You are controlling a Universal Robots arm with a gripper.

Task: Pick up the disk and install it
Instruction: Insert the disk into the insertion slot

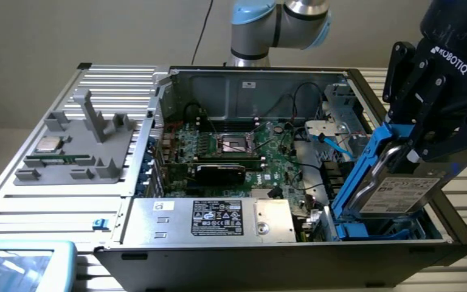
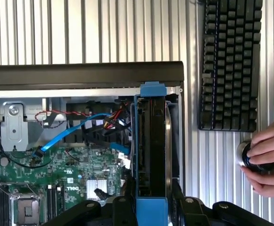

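My claw (image 1: 424,149) is clenched on the flat silver-grey hard disk (image 1: 400,188), clipped in a bright blue plastic frame, at the drive bay in the open black computer case's (image 1: 282,258) corner. Its long axis tilts steeply, lower end at the bay. I judge it stiff, dense and shock-sensitive, best held by the frame's rails.

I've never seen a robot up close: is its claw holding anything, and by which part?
Yes. The gripper holds the disk by the upper end of its blue frame, its lower end in the case.
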